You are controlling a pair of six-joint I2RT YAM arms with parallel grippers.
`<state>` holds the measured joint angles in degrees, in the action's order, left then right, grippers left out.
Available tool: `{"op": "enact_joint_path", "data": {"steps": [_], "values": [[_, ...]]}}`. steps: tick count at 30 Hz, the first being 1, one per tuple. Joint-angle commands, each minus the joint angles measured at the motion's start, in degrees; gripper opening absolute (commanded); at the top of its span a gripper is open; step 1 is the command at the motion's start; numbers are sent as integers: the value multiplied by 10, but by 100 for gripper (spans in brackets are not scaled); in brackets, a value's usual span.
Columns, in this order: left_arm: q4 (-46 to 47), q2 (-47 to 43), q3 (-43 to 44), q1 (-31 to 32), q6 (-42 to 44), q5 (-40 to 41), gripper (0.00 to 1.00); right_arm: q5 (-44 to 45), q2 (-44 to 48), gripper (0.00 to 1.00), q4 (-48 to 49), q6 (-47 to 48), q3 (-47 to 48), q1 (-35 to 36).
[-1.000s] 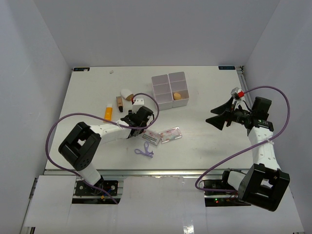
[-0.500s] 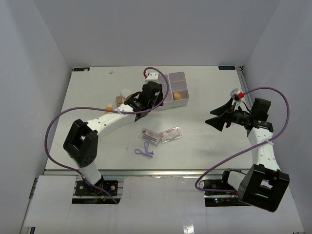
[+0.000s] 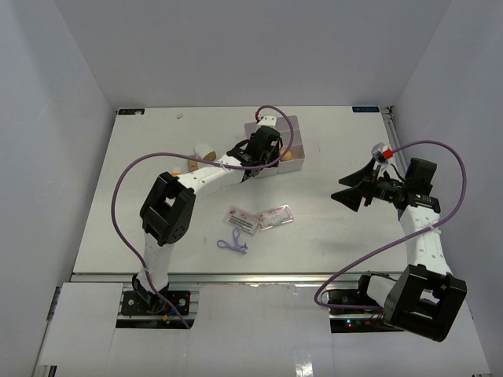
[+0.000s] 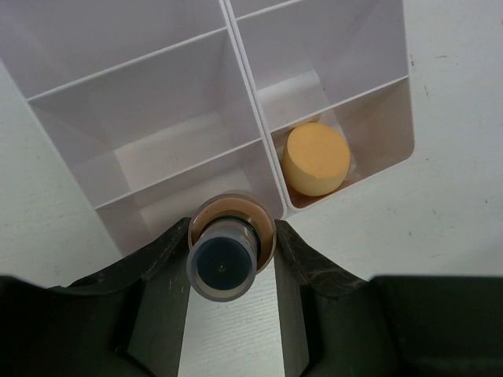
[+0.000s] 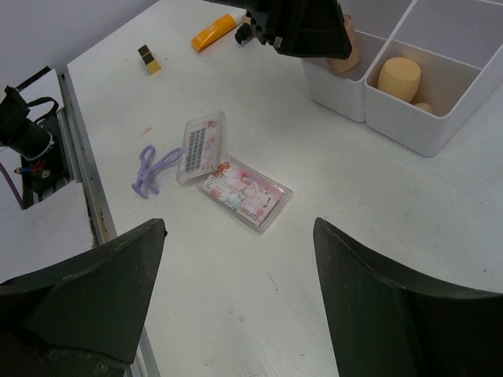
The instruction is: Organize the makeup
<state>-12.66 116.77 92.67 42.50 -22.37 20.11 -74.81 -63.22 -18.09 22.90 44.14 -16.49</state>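
White table (image 3: 330,141) under you, your left gripper (image 4: 233,236) pinches a tan cylinder (image 4: 224,263) at the white box (image 4: 244,86) rim while the right gripper (image 3: 351,188) hangs spread, so this looks like the drop-in: centre over that compartment, then let go.

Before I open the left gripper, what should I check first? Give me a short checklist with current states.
1. The left gripper is shut on the tan bottle: ok.
2. The compartment under it in the white box has nothing in it: ok.
3. The bottle is clear of the box's near wall: cannot tell; they overlap in the wrist view.
4. The sponge is in the neighbouring compartment, apart from the bottle: ok.
5. The right gripper is open, holding nothing, away from the box: ok.
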Motion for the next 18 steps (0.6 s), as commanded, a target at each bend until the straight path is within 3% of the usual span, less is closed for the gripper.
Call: {"op": "enact_joint_path", "data": {"steps": [1,18], "values": [[6,-22,30,3,-7,14,12,-18,5,82,-1,5,-1,-3],[19,27,47,4,-17,30,18,-15,3,82,-1,5,-4,-4]]}}
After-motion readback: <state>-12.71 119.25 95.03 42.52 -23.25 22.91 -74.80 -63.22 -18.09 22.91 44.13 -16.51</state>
